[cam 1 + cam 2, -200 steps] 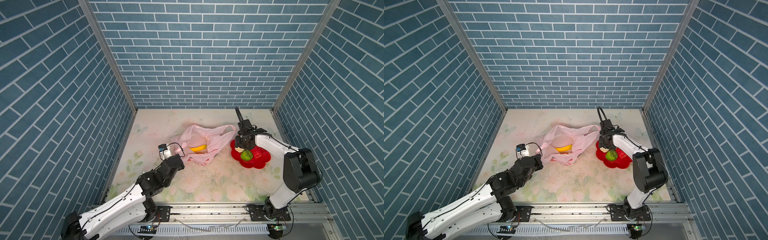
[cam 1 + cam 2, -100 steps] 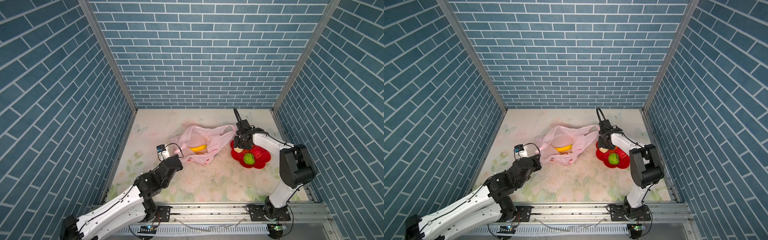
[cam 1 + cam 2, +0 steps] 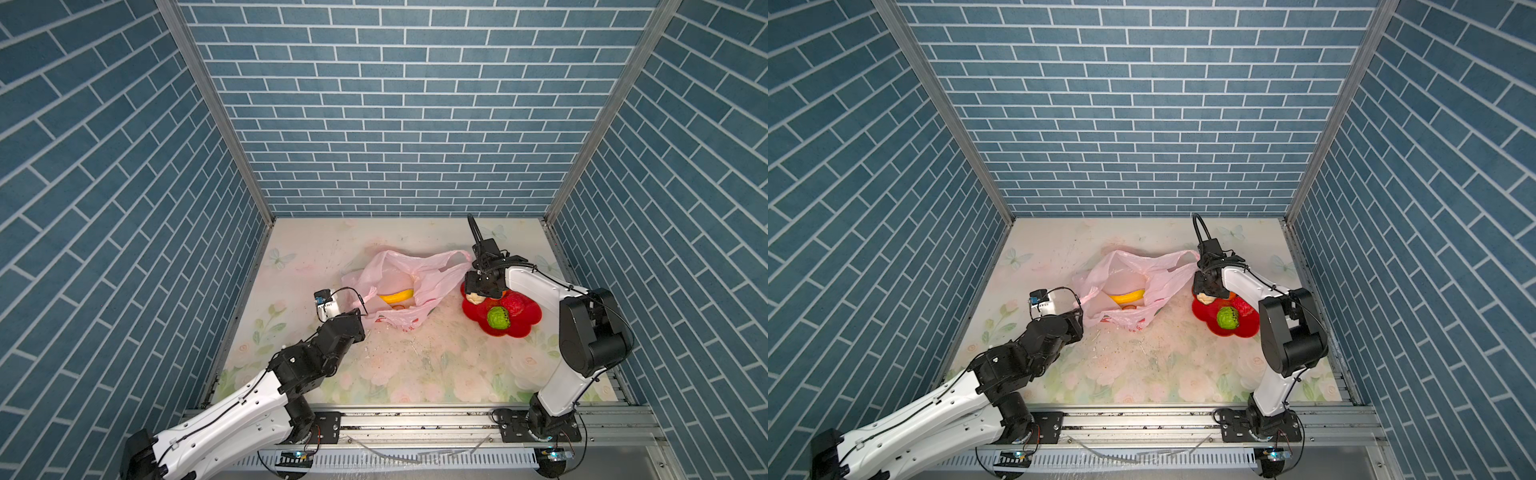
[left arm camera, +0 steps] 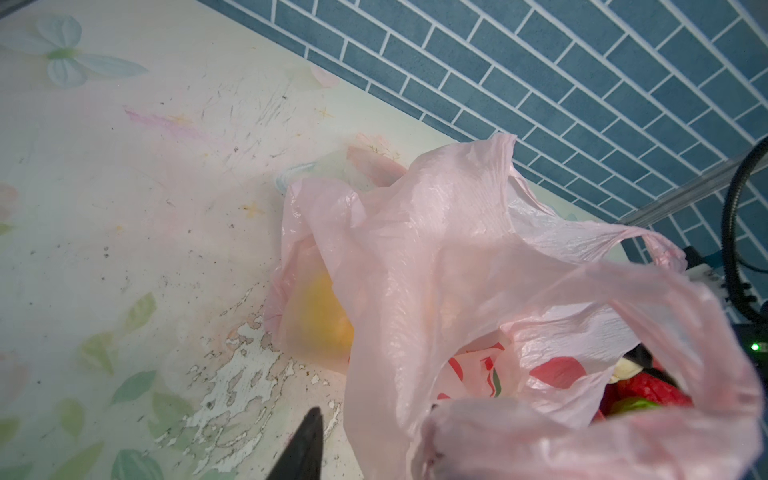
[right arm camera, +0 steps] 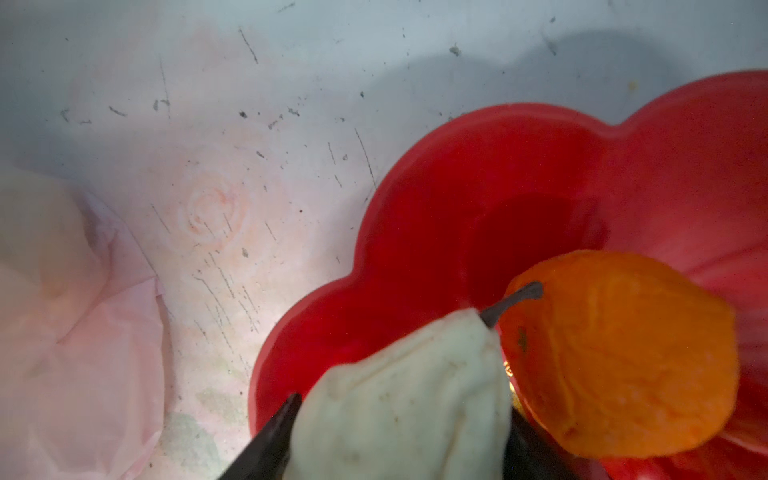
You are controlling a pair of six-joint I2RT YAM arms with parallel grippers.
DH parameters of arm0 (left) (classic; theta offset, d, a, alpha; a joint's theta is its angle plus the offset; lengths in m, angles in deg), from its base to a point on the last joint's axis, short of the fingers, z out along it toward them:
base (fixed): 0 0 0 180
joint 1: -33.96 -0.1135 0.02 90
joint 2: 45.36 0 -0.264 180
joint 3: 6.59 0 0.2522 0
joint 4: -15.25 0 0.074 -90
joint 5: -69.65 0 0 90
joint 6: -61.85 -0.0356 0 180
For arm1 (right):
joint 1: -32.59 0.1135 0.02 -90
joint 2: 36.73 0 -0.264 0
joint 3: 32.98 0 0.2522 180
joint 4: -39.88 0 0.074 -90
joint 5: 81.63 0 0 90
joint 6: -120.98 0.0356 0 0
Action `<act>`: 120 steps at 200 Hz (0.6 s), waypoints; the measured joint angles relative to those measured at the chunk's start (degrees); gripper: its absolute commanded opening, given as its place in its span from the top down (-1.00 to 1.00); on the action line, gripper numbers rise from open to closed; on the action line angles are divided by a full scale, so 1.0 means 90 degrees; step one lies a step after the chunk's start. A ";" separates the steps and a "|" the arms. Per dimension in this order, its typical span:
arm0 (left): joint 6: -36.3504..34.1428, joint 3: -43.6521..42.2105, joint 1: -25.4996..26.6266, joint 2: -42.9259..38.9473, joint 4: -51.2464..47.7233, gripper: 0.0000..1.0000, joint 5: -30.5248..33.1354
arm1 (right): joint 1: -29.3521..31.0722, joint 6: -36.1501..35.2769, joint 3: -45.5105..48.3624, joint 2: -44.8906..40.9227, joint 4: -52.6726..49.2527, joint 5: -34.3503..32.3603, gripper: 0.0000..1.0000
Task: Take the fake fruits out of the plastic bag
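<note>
operator: which step is in hand?

technician: placement of one fruit. the right fingers straddle a beige piece low over the far-left lobe of the red plate, touching the orange piece. whether they press the piece or stand free of it cannot be told.

operator: state of the other arm?

technician: the left fingers stand parted at the left end of the plastic bag. one finger is bare, with counter showing between it and the film. a bag handle drapes over the other finger. no grasp is seen.

operator: where are the other fruits?

technician: the green ball and the red ball rest on the plate, just right of the bag. the banana lies inside the bag, in view through the open mouth. a small orange-red shape just near of it is either fruit or print; this cannot be told.

operator: progress?

technician: judged well along. four pieces are at the plate, and at least the banana is yet to come out.

operator: what does the next move call for?

technician: as a judgement:
1. lift the right fingers clear of the plate, leaving the beige piece there.
2. take hold of the handle with the left fingers. the film is thin and slack and would likely rise with the fruit.
3. enter the mouth from the right and take the banana across its narrow width.
</note>
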 measured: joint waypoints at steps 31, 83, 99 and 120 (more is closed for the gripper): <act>-0.0168 0.0080 0.0000 0.0027 -0.0070 -0.47 0.0015 | 0.0000 0.0000 0.0000 0.0000 0.0010 0.0000 -0.57; -0.0415 0.0287 -0.0007 0.0029 -0.0270 -0.82 0.0102 | 0.0000 0.0000 0.0000 0.0000 0.0002 0.0000 -0.60; -0.0529 0.0401 -0.0007 0.0019 -0.0369 -0.84 0.0124 | 0.0000 0.0000 0.0000 -0.0005 -0.0002 0.0000 -0.60; -0.0738 0.0590 -0.0034 0.0005 -0.0539 -0.84 0.0143 | 0.0000 0.0000 0.0000 -0.0095 -0.0044 0.0012 -0.60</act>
